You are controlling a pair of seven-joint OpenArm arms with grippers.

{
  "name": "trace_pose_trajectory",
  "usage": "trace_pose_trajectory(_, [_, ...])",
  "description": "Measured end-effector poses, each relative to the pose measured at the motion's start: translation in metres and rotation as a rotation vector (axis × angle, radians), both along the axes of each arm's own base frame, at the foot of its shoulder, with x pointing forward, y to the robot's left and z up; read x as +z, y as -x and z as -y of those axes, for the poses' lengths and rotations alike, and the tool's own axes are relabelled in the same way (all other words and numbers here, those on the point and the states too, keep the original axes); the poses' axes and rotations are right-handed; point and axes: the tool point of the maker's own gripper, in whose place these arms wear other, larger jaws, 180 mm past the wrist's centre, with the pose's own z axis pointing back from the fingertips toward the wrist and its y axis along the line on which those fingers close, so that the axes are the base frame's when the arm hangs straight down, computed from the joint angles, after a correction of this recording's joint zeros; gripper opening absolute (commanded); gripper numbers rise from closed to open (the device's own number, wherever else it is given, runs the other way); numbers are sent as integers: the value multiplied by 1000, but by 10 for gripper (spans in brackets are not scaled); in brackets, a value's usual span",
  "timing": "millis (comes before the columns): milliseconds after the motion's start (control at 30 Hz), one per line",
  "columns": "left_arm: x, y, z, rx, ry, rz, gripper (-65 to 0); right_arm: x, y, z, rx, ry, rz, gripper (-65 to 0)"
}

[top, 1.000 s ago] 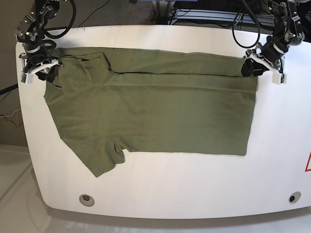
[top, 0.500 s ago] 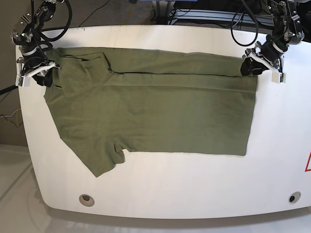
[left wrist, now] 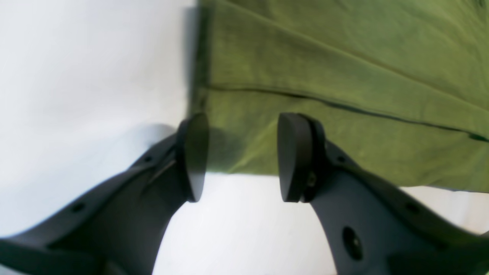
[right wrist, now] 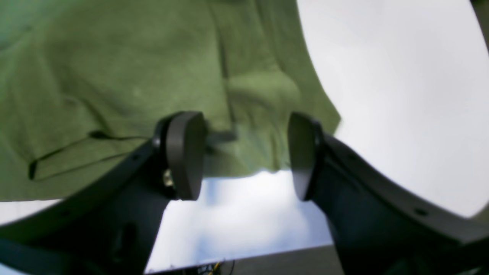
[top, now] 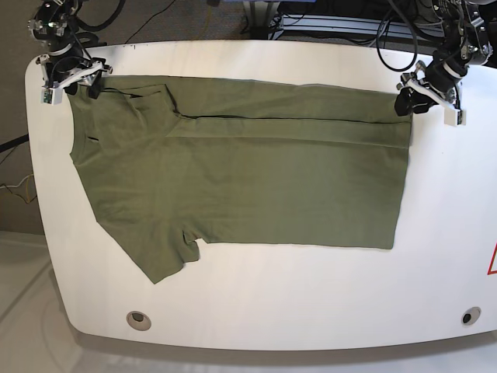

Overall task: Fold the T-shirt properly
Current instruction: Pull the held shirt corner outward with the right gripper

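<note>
The olive-green T-shirt (top: 241,179) lies flat on the white table (top: 256,311), its far long edge folded over in a band and one sleeve pointing toward the near left. My right gripper (top: 71,80) hangs open over the shirt's far-left corner; in the right wrist view the right gripper (right wrist: 244,156) has the T-shirt (right wrist: 114,76) edge showing between its spread pads, untouched. Over the far-right hem corner, my left gripper (top: 425,99) stands open. In the left wrist view the left gripper (left wrist: 242,156) has nothing in it, and the T-shirt (left wrist: 344,76) corner lies just beyond it.
Cables and equipment (top: 326,19) crowd the space behind the table's far edge. Two round holes (top: 139,318) (top: 467,316) sit near the front corners of the table. A red triangle mark (top: 492,260) shows at the right edge.
My right gripper has opened and drawn back from the shoulder to the far-left corner. My left gripper has edged slightly back from the hem corner, still open. The shirt has not moved.
</note>
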Motion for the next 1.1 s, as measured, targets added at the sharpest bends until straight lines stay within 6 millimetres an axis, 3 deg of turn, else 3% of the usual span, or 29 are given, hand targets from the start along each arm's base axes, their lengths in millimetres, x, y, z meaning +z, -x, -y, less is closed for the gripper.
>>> trace_pose_trajectory(200, [-5,10,-3,7,-3,-27,-369,9,8,-8,16,-66,22,-316])
trace_pose_trajectory(367, [-7,12,-3,4,-6,-36,-368,-10,27,-10,-16,-102,-57,-299])
trace_pose_trajectory(533, [-6,7,6,-16,12,-25,-366,-22,24,-1,-58,-122,-43,-289])
trace_pose_trajectory(767, [-6,5,7,-16,14,-20,-368,-27,4,4,-85,-155,23,-294])
trace_pose_trajectory(967, [-4,2,4,-10,5,-12,-367,-27,-31,10,-114,-185,97,-298])
trace_pose_trajectory(1100, [-2,-2,6,-7,11,3,-366,-28,-35,5,-94,-189,93,-315])
